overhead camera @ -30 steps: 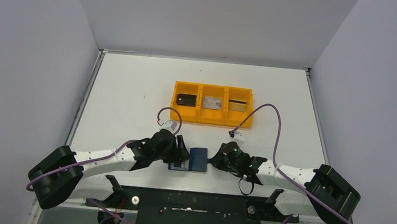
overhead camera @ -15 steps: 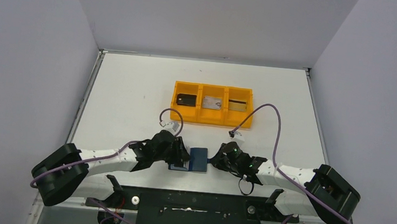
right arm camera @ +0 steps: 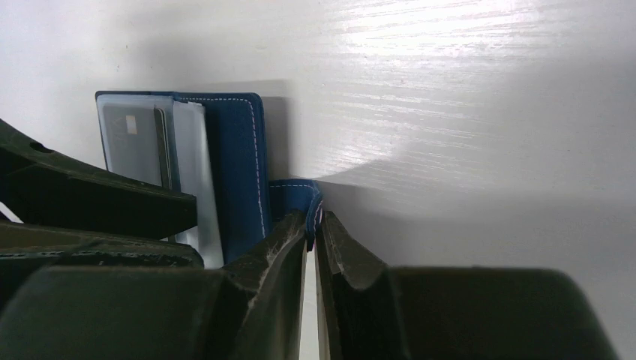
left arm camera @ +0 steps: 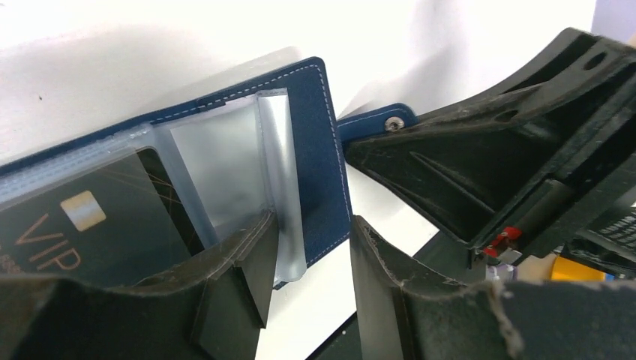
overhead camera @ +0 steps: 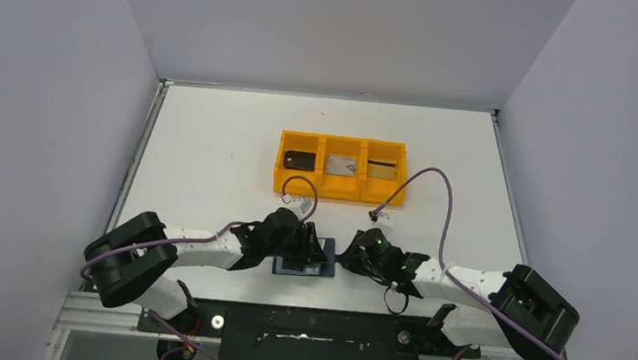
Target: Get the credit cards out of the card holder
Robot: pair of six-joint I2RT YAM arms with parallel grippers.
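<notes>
The right gripper [right arm camera: 313, 223] is pinched shut on the small stitched tab [right arm camera: 294, 196] of the navy card holder [right arm camera: 236, 142], open at the near side of the white table [overhead camera: 213, 153]. The left gripper [left arm camera: 309, 241] stands part open near the holder's right edge, one finger [left arm camera: 232, 270] on a cloudy plastic sleeve [left arm camera: 225, 157]; only its wrist view shows VIP lettering on a glossy black card [left arm camera: 97, 225], partly cut off. Only the top view shows the orange tray [overhead camera: 338, 193] beyond, holding a silver card [overhead camera: 341, 165] and a gold card [overhead camera: 377, 169]

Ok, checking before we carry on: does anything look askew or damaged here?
Nothing looks damaged. One clear sleeve bows up off the open card holder beside the left fingers, and a black VIP card is tucked inside.
</notes>
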